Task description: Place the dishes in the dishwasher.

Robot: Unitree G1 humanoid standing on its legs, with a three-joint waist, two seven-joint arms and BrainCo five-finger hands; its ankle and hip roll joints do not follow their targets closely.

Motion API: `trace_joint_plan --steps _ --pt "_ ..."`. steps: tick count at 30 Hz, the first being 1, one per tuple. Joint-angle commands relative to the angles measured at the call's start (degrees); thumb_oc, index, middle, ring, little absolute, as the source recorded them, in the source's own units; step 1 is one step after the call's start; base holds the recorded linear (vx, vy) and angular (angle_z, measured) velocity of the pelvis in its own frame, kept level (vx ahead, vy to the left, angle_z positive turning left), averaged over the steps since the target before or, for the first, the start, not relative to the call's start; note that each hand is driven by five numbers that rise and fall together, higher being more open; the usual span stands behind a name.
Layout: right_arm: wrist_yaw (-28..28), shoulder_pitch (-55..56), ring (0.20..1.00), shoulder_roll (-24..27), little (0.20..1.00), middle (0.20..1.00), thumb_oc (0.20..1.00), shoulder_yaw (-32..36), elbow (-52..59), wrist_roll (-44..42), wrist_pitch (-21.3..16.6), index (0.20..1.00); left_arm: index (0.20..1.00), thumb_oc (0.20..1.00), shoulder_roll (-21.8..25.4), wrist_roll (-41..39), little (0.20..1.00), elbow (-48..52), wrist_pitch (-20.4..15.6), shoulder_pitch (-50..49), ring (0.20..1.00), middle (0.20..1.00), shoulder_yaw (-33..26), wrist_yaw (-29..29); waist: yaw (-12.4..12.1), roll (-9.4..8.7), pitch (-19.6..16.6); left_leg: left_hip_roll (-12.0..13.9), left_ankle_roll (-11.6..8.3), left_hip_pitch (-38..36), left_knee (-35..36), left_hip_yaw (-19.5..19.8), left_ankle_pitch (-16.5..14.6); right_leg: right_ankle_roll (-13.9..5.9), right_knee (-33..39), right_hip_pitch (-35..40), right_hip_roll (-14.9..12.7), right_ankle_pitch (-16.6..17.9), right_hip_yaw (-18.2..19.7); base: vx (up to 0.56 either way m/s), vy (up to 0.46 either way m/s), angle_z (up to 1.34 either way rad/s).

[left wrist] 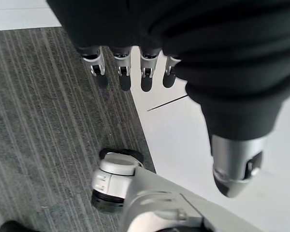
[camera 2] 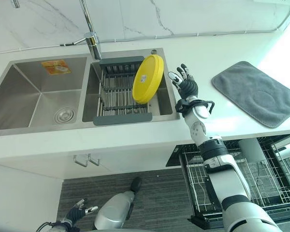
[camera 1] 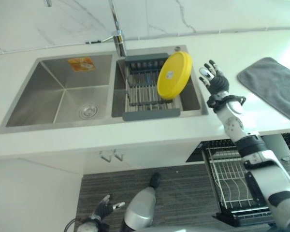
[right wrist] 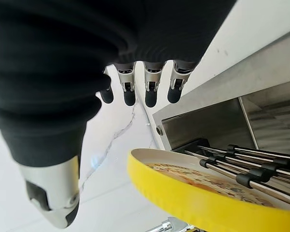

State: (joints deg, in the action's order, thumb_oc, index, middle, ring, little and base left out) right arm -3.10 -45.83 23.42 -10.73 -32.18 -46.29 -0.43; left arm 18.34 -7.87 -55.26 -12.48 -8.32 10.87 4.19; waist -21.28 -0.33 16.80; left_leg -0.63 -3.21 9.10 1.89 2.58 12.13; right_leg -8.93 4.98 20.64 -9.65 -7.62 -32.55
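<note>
A yellow plate [camera 1: 174, 75] stands on edge in the grey drying rack [camera 1: 142, 89] in the right basin of the sink. Just to its right, my right hand [camera 1: 212, 79] hovers over the counter with its fingers straight and open, a small gap from the plate's rim. In the right wrist view the yellow plate [right wrist: 193, 193] lies close beyond the fingers [right wrist: 129, 92], which hold nothing. The dishwasher's pulled-out wire rack [camera 2: 217, 188] shows below the counter at the right. My left hand [camera 1: 102, 210] hangs low over the floor, fingers relaxed.
The left basin [camera 1: 63, 92] of the sink holds nothing, and the tap [camera 1: 117, 34] rises between the basins. A grey drying mat [camera 2: 256, 92] lies on the white counter at the right. Grey striped flooring [camera 1: 183, 193] lies below.
</note>
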Motion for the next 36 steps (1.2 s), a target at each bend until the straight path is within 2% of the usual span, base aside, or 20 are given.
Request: trace_joint_plan --steps 1,10,15,36 --pt "1.4 -2.6 1.000 2.3 1.000 1.000 1.000 -2.8 1.5 -1.6 -1.8 1.000 1.000 1.000 1.0 -1.3 1.000 -0.9 -1.9 -0.8 1.000 1.000 4.4 0.0 -1.7 3.25 -4.8 5.4 -3.68 -4.3 2.4 0.6 -5.7 4.53 -7.2 -6.6 1.0 -2.3 1.0 0.00 0.000 0.00" --pt "2.9 -1.5 1.000 1.3 1.000 1.000 1.000 -4.2 1.9 0.7 -1.1 1.000 1.000 1.000 1.1 -0.4 1.000 -1.4 -1.5 -1.1 1.000 1.000 3.2 -0.4 -2.0 3.16 -4.5 5.5 -3.56 -4.3 2.3 0.1 -5.7 4.35 -7.6 -6.7 0.7 -2.2 0.3 0.00 0.000 0.00" --pt "3.2 -2.8 1.000 1.7 1.000 1.000 1.000 -4.8 1.9 0.6 -0.5 1.000 1.000 1.000 1.7 -0.2 1.000 -0.9 -0.2 -1.0 1.000 1.000 3.2 0.0 -2.4 3.25 -3.9 5.4 -3.40 -4.5 2.2 0.9 -5.8 4.50 -8.4 -7.1 0.7 -2.5 0.3 0.00 -0.005 0.02" --pt "3.5 -5.0 1.000 1.4 1.000 1.000 1.000 -5.7 -0.9 1.1 1.3 1.000 1.000 1.000 1.9 -0.2 1.000 -1.1 0.6 -1.8 1.000 1.000 3.9 0.7 -3.4 3.95 -3.1 4.7 -3.01 -5.3 2.0 2.6 -6.2 4.28 -9.8 -7.2 -0.1 -2.8 -0.5 0.02 0.009 0.04"
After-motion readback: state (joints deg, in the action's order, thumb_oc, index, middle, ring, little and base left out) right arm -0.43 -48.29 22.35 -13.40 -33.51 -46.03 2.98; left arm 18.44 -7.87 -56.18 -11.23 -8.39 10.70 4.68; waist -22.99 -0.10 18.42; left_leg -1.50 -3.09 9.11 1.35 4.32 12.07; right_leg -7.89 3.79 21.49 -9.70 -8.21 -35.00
